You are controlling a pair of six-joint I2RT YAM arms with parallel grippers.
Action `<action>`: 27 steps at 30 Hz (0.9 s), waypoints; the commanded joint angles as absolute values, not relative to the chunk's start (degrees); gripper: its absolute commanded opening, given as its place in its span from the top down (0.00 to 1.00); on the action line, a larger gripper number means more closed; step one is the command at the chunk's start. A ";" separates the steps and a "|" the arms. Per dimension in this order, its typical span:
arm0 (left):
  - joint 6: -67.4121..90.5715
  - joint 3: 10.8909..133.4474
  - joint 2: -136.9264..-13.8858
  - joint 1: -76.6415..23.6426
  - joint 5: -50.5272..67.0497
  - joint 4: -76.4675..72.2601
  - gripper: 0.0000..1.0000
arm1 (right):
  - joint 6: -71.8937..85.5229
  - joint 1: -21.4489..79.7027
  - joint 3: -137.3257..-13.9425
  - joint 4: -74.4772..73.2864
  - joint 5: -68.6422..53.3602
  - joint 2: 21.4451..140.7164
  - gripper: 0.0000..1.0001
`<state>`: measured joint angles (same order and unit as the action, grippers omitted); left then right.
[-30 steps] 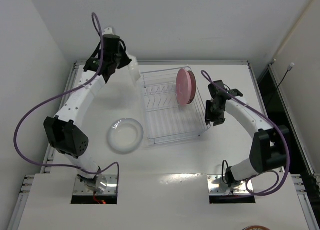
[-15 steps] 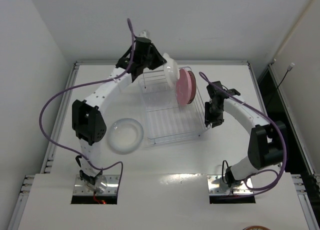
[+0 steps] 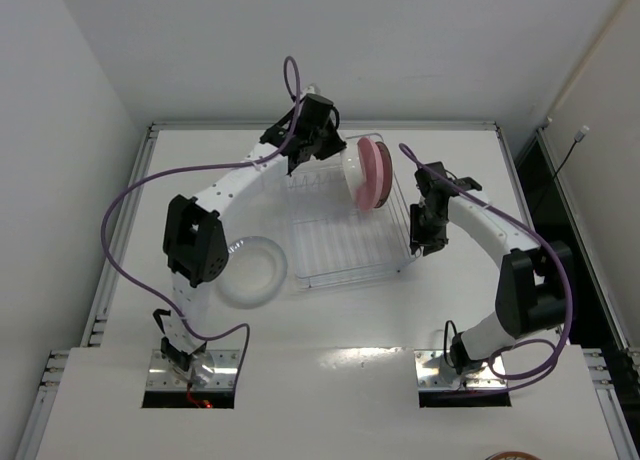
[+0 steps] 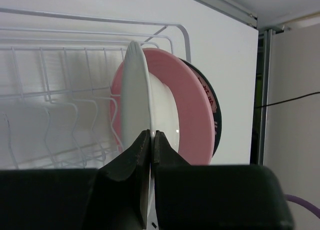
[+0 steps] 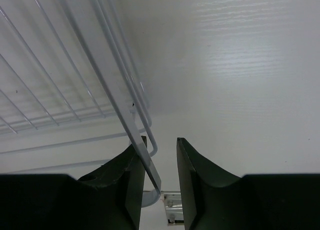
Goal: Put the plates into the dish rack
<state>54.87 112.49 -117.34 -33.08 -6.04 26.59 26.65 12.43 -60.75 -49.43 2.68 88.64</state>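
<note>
Plate-loading step, read left to right. One translucent plate (image 3: pixel 250 270) lies flat on the table (image 3: pixel 470 310), just beside the near-left corner of the rack (image 3: pixel 350 277), not yet loaded. The left gripper (image 4: pixel 151 135) reaches over the rack's far end, its jaws pinched tight on the upper rim of the held plate (image 4: pixel 136 90). This whitish plate stands upright and edge-on, just beside the pink plate (image 4: pixel 192 115). The pink plate is already slotted, with the patterned plate (image 4: pixel 212 105) behind it at the far right end of the rack. Whether the held plate's bottom edge has reached a slot cannot be told.

The right gripper (image 5: pixel 161 142) sits at the rack's right edge. Its jaws stand narrowly apart, straddling the rim wire (image 5: pixel 115 80), which lies against one finger with a gap on the other side.

Judgement: to do this well, keep the held plate vertical and parallel to the pink one. Lower it straight between the prongs of the next free slot, and release only once it is seated. A tilt toward the pink plate risks knocking it or sharing its slot. The right gripper's place at the rim suits bracing the rack against sliding.
</note>
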 commanded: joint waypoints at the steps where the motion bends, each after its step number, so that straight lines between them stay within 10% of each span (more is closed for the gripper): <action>1: 57.74 117.59 -116.37 -34.45 -10.80 23.11 1.00 | 25.05 11.17 -60.12 -48.96 2.38 88.59 0.73; 20: 57.49 126.81 -126.64 -39.55 -23.11 41.64 1.00 | 22.76 9.59 -58.98 -50.01 -0.08 88.07 0.74; 27: 53.62 131.65 -129.63 -40.60 -26.80 47.81 1.00 | 22.24 9.58 -58.97 -49.49 -2.10 89.30 0.91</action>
<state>56.60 128.88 -129.16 -39.51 -24.12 42.52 22.35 10.57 -59.64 -49.04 -2.76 88.84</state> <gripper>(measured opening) 0.017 0.099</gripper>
